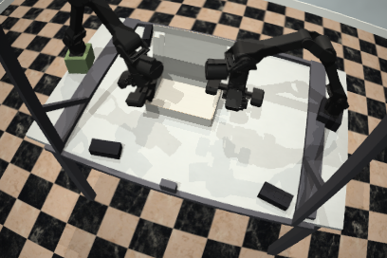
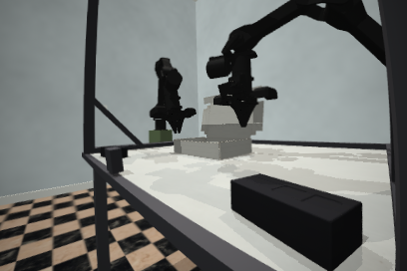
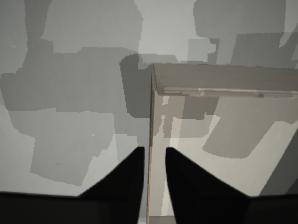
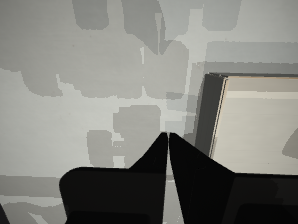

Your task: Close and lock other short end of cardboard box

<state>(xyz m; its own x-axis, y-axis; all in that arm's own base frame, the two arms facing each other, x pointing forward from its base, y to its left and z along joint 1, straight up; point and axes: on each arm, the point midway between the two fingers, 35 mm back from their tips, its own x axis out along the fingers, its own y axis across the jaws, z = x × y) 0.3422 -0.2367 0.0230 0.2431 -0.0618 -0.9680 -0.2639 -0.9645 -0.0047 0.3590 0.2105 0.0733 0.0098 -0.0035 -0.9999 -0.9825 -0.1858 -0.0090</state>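
The cardboard box (image 1: 187,101) (image 2: 200,148) (image 3: 225,77) (image 4: 213,115) lies on the table with its pale base showing inside. Its tall lid panel (image 1: 182,44) (image 2: 211,115) stands up at the back. My left gripper (image 2: 177,131) (image 3: 154,154) is open by a narrow gap, over one short end. That end wall shows nearly edge-on between the fingertips in the left wrist view. My right gripper (image 2: 243,126) (image 4: 167,137) is shut and empty, outside the other short end, whose wall looks upright. The corner flaps and locks cannot be made out.
A black block (image 1: 105,148) lies at the front left of the table (image 1: 213,157) and another (image 1: 275,195) (image 2: 294,215) at the front right. A small grey block (image 1: 168,185) sits on the front edge. Dark frame posts rise at the front corners. A green block (image 1: 80,62) stands under the left arm's base.
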